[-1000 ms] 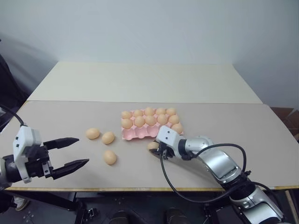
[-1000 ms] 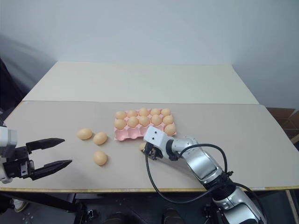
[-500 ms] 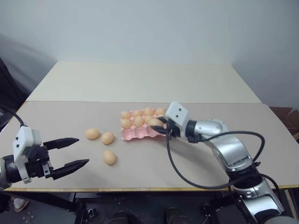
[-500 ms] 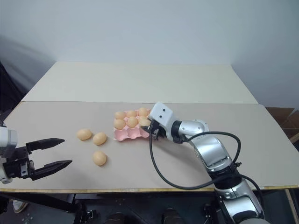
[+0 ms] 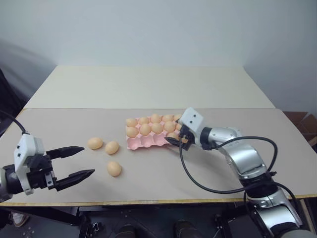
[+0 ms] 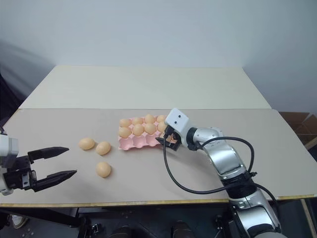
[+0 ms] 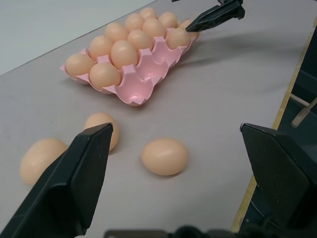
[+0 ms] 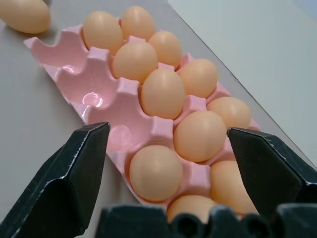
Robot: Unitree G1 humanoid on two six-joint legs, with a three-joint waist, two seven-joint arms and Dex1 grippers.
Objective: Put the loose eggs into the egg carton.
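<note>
Pink egg carton (image 5: 148, 141), long axis left-right.

Beige table (image 5: 148, 89), pale wall (image 5: 158, 29)

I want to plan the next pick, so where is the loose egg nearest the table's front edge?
In the left eye view that egg lies left of the carton, nearer the front than the other two loose eggs, just ahead of the open left pincer.

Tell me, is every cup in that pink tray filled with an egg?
No, the tray has bare pink cups in its near row, and three eggs lie loose on the table.
</note>
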